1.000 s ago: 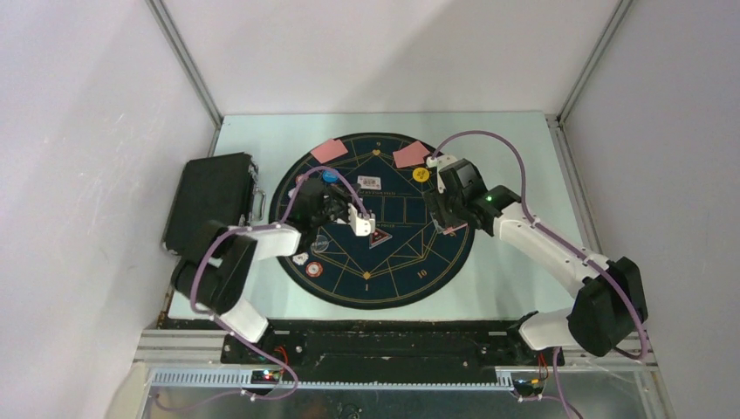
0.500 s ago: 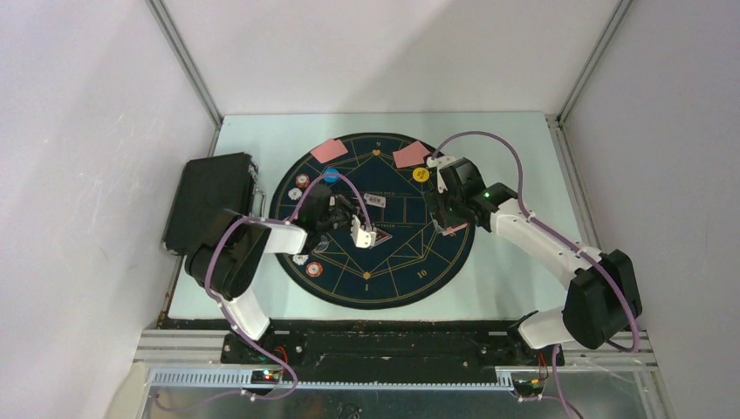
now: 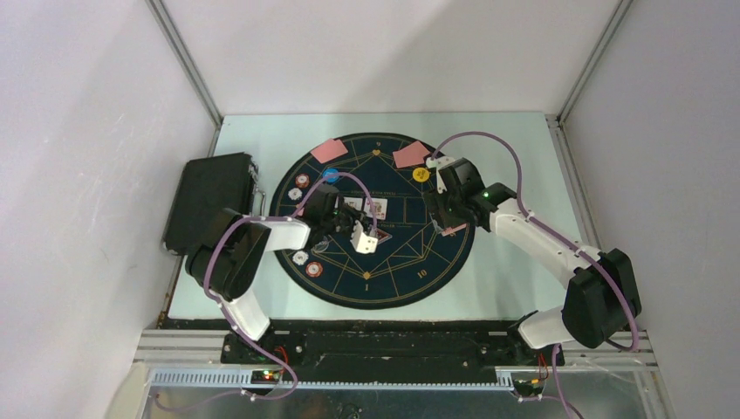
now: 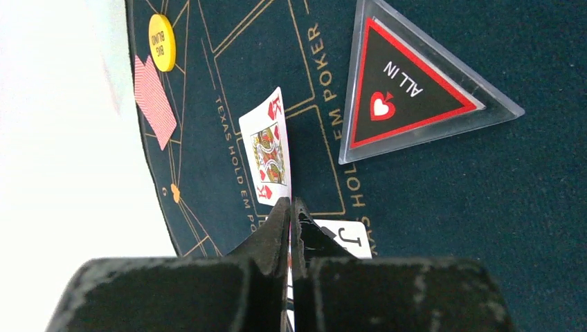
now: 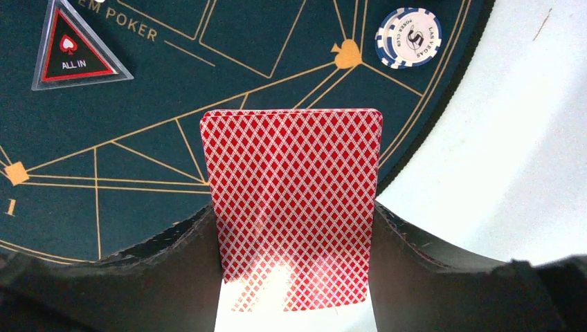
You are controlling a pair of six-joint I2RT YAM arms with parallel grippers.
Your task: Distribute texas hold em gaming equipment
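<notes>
The mat (image 3: pixel 410 262) is a round of napped, dark teal cloth ruled with thin gold lines. It lies on the pale, smooth counter (image 3: pixel 515 262), with a black rectangular case (image 3: pixel 209 201) at the left edge. Gold letters on the mat read "TEXAS HOLD EM POKER", and a "1" sits near the rim.

A triangular token (image 4: pixel 401 93) of clear plastic lies flat on the mat. It has a black, red-bordered centre with "ALL IN" in white. A flat yellow chip (image 4: pixel 162 43) reads "BIG BLIND". Just beside it a card (image 4: pixel 154 100) lies face down, its back a red lattice. A blue-and-white ridged chip (image 5: pixel 408 38) near the mat's rim reads "LAS VEGAS POKER CLUB".

The left jaws, matte black and tapered, are closed tip to tip over the mat. They point at a face-up red king (image 4: pixel 271 149), with a card marked "J" (image 4: pixel 346 235) partly beneath them. I cannot tell whether they pinch anything.

The right jaws grip a thin stack (image 5: pixel 294 207) of glossy cards by its side edges. The stack has rounded corners, is held above the mat and shows its red diamond-lattice back.

Compared with a second ago, the left jaws now sit nearer the near side of the mat, close by the token. The right arm (image 3: pixel 532 236) and its stack are where they were.
</notes>
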